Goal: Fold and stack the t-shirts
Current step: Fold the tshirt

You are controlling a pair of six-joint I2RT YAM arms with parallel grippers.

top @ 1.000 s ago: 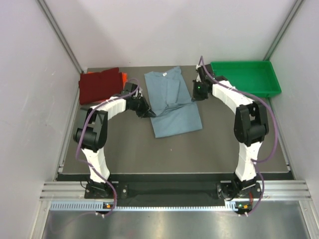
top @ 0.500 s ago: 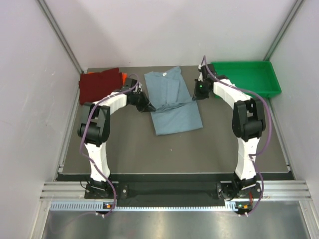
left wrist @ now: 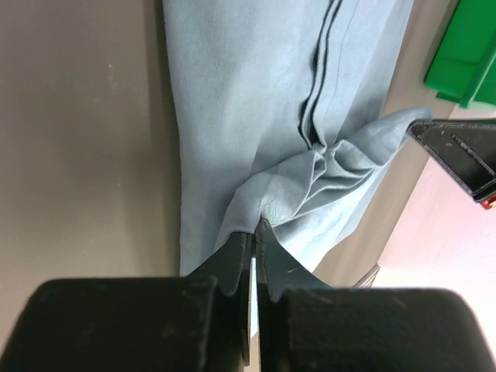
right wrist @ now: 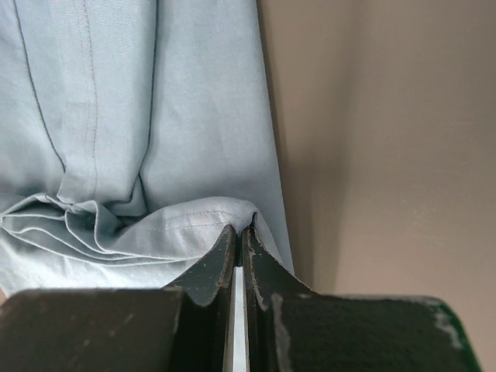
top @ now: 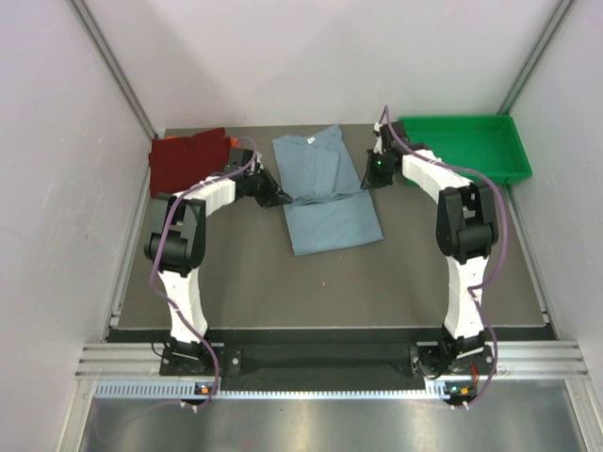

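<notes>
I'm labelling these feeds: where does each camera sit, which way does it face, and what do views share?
Top external: above and behind the robot, looking down on the table, grey-blue t-shirt and green tray; left gripper and right gripper show.
Left wrist: on that arm, facing along the left gripper, shut on the t-shirt's edge.
Right wrist: likewise, right gripper shut on the opposite edge.
Shared: all see the t-shirt.

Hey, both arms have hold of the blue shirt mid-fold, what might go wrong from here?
The left gripper and right gripper each pinch only a thin edge of the grey-blue t-shirt; either could slip free.
The cloth bunches in wrinkles between them, so the fold may land crooked.
The left arm lies close to the dark red t-shirt and might nudge it.
</notes>
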